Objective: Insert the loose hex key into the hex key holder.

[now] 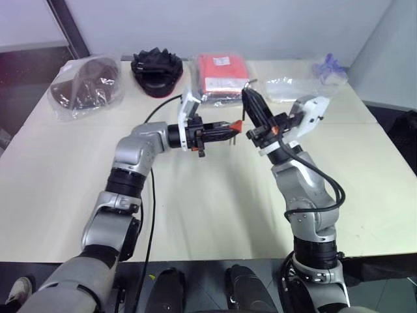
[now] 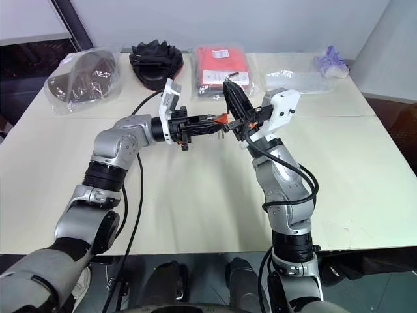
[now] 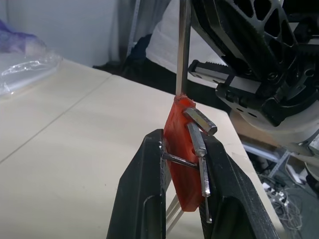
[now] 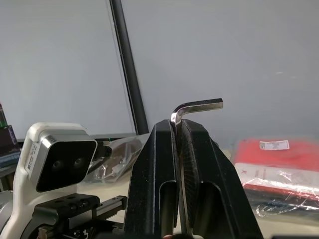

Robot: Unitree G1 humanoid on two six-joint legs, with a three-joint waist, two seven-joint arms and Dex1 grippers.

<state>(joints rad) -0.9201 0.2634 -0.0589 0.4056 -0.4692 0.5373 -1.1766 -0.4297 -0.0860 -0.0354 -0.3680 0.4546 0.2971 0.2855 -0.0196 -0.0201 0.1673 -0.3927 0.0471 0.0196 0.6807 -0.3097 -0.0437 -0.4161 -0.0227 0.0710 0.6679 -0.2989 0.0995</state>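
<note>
The pale cream surface (image 1: 208,195) carries a row of bagged items along its far edge: a dark cap-like object in clear plastic (image 1: 86,87), a black bundled object (image 1: 156,70), a flat red packet in clear plastic (image 1: 223,78) with a white label too small to read, and crumpled clear wrapping (image 1: 293,87). No other writing or brand can be made out.

Above the middle of the surface the two arms meet. The left gripper (image 3: 185,174) points sideways towards the right arm and is closed narrowly on the small orange-red plastic hex key holder (image 3: 182,149), whose short grey keys stick out on one side between the black fingers. The right gripper (image 4: 178,144) is clamped tight on the loose hex key, a thin L-shaped grey metal rod (image 4: 197,106), with its bent leg showing above the fingertips.

In the left wrist view the rod's long straight leg comes down onto the top end of the orange block and touches it there. Judging by that, the tip is at or just entering its slot; pushing it home and letting go remain.
</note>
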